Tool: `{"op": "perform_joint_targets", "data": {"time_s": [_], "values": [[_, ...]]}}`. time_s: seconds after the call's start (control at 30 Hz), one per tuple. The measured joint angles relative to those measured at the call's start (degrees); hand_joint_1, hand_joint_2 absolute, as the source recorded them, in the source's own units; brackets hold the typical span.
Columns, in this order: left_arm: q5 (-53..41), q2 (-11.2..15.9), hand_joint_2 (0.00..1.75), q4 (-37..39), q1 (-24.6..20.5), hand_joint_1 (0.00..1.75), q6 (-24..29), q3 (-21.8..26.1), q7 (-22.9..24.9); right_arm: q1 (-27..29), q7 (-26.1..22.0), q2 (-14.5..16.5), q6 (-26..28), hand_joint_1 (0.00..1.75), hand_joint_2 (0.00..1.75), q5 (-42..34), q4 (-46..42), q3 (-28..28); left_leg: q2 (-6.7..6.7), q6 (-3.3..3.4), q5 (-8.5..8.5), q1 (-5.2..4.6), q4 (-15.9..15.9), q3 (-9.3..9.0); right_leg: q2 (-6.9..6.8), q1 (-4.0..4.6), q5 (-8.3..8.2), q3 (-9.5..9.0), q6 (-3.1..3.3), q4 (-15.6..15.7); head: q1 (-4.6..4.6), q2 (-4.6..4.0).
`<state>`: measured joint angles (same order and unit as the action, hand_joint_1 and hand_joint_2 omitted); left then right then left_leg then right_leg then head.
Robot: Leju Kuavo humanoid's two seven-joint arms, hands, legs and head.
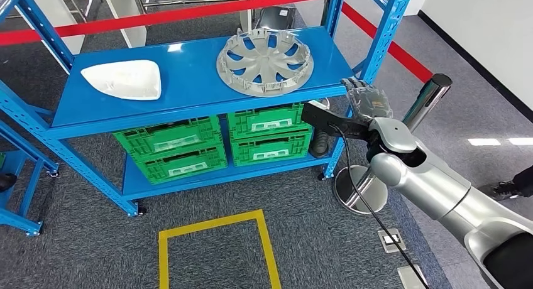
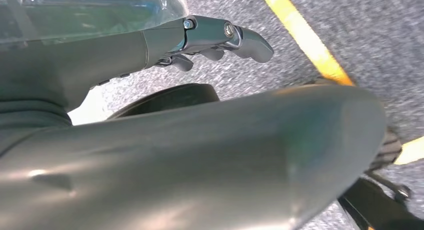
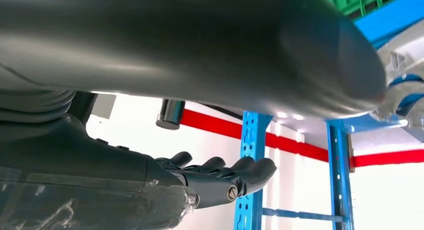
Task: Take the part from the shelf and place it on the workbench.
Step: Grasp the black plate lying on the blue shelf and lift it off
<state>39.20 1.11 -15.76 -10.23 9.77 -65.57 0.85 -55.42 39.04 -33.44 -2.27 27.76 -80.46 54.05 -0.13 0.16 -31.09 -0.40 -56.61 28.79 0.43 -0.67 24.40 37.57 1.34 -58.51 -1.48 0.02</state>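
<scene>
**Right hand raised at shelf corner, part not yet taken**

Hubcap point(image 1: 265, 57) lies flat on the shelf's point(image 1: 188, 100) top deck, toward the right front corner. White cover point(image 1: 124, 79) sits near the left edge, well apart. Either could be the part; I judge the hubcap, being nearer. Right hand point(image 1: 362, 98) is raised just off the shelf's right front post, fingers extended and spread, holding nothing, likely staged for a reach in. Left hand point(image 2: 220, 37) hangs over the floor, fingers loosely extended, empty. Green crates point(image 1: 214, 141) fill the lower deck.
</scene>
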Motion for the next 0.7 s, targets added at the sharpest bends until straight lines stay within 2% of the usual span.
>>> {"op": "perform_joint_targets", "data": {"time_s": [0.7], "values": [[0.0, 0.1, 0.0, 0.0, 0.0, 0.0, 0.0, 0.0, 0.0, 0.0, 0.0, 0.0, 0.0, 0.0, 0.0, 0.0, 0.0, 0.0, -0.02, -0.22, -0.46, 0.05, 0.0, -0.21, -0.07, -0.49, 0.09, -0.49, 0.25, 0.2, -0.05, 0.0]]}}
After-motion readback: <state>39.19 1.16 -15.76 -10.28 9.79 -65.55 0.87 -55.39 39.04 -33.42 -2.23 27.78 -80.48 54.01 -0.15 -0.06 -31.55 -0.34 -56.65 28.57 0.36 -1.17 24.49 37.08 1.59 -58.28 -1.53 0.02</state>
